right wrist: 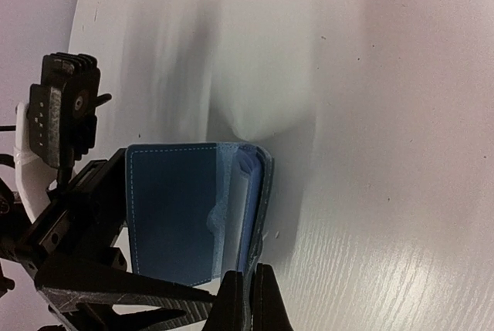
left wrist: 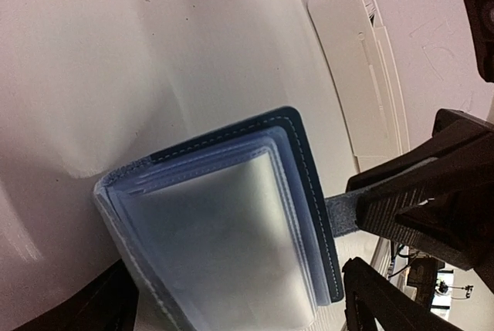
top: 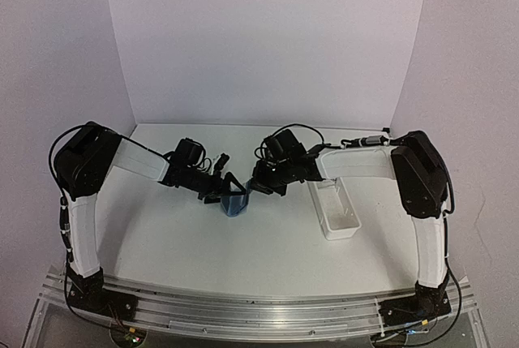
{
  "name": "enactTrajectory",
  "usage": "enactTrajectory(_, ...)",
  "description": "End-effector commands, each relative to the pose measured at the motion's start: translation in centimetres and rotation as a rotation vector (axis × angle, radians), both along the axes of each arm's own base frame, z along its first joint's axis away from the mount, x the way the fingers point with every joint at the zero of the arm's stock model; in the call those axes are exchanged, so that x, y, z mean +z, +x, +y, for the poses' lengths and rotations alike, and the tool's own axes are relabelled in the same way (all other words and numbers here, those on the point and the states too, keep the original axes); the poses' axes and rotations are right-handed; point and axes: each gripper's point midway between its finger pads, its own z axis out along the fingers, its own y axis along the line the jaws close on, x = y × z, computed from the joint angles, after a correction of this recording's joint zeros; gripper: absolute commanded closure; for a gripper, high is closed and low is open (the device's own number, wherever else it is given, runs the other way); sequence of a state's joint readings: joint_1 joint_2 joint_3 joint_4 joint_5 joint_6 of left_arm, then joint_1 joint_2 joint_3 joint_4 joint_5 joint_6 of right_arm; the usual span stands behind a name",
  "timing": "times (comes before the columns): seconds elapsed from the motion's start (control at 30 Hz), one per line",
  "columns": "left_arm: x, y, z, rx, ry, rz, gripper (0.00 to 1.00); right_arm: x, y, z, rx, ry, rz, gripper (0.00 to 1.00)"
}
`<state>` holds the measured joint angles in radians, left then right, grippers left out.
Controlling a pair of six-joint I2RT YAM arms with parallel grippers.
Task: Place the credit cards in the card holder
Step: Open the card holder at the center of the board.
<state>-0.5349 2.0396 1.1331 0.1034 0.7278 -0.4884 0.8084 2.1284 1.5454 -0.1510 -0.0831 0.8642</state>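
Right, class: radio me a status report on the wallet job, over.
Right tool shut on wallet strap. Left tool wide astride wallet, grip unclear. Wallet open, sleeves showing, no card at either tool. Tray off to the side, nothing blocking.

Mid-table is tight for me: the left gripper (top: 229, 189) and right gripper (top: 256, 188) meet nose to nose at the wallet (top: 235, 204), and I see no way through between them. The tray (top: 338, 216) blocks the surface just to their right. Bare table (top: 203, 251) lies in front of them, and behind them as far as the back wall (top: 259, 56).
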Motion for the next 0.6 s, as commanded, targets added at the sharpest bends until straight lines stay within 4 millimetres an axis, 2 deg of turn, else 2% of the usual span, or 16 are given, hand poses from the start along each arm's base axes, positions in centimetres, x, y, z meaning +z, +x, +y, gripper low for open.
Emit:
enactTrajectory(0.0, -1.2, 0.8, -0.1, 0.014, 0.061, -0.011, 0.14, 1.6, 0.3, 1.7, 0.025, 0.043, -0.027, 1.0)
enactTrajectory(0.07, -1.6, 0.9, 0.0, 0.02, 0.075, -0.006, 0.18, 1.7, 0.3, 1.7, 0.026, 0.044, -0.027, 1.0)
enactTrajectory(0.27, -2.9, 0.5, -0.1, 0.006, 0.145, -0.005, 0.19, 1.5, 0.3, 2.4, 0.037, 0.05, -0.024, 1.0)
enactTrajectory(0.37, -3.3, 0.4, 0.3, 0.021, 0.167, 0.009, 0.3, 0.7, 0.1, 1.7, 0.017, 0.031, -0.012, 1.0)
enactTrajectory(0.57, -2.6, 0.6, 1.0, 0.037, 0.132, 0.025, 0.55, -1.2, 0.1, -1.4, -0.056, -0.022, 0.022, 1.0)
